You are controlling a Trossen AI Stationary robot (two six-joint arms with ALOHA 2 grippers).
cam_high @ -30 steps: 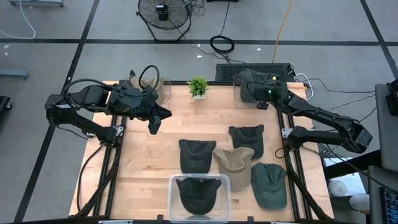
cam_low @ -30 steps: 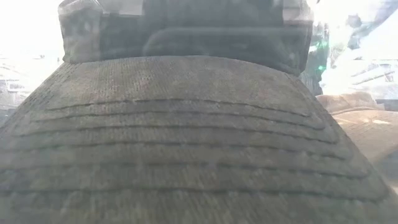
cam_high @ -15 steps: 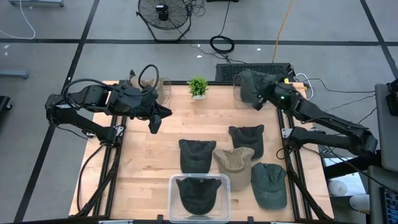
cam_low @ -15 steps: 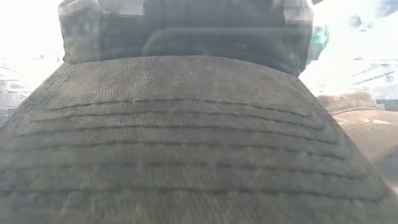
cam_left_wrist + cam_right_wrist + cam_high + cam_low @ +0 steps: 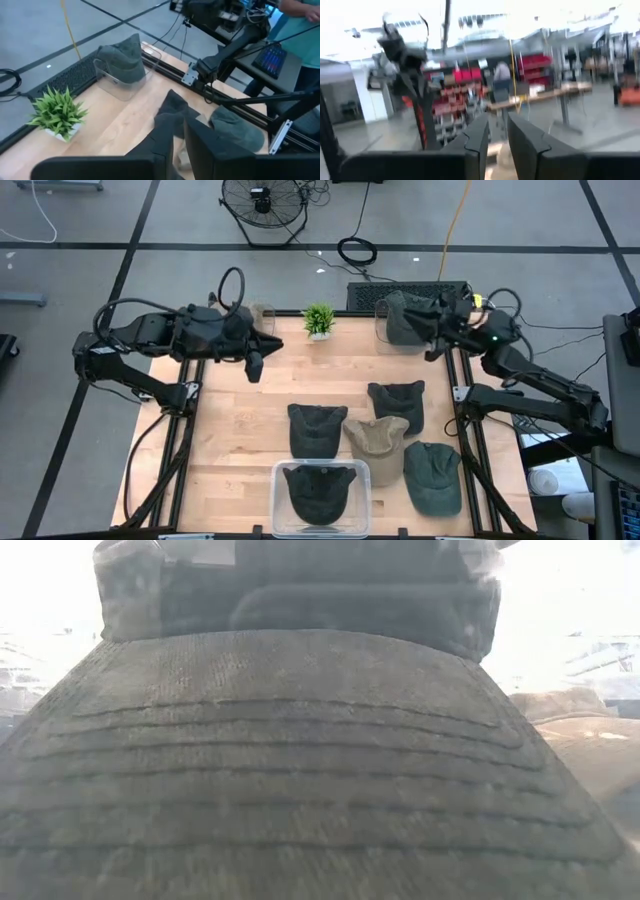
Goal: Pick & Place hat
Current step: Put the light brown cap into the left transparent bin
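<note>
Six hats: four lying on table [image 5: 240, 430], two [image 5: 320, 491] sitting in clear bins [image 5: 322, 470].
Left gripper [image 5: 254, 364]: hovering empty, fingers nearly together.
Right gripper [image 5: 432, 340]: fingers narrowly apart, holding nothing.

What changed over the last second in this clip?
The right claw has risen and tilted up from the hat in the back clear bin, holding nothing. The left claw shifted slightly toward the table's back. The other hats stayed put.
</note>
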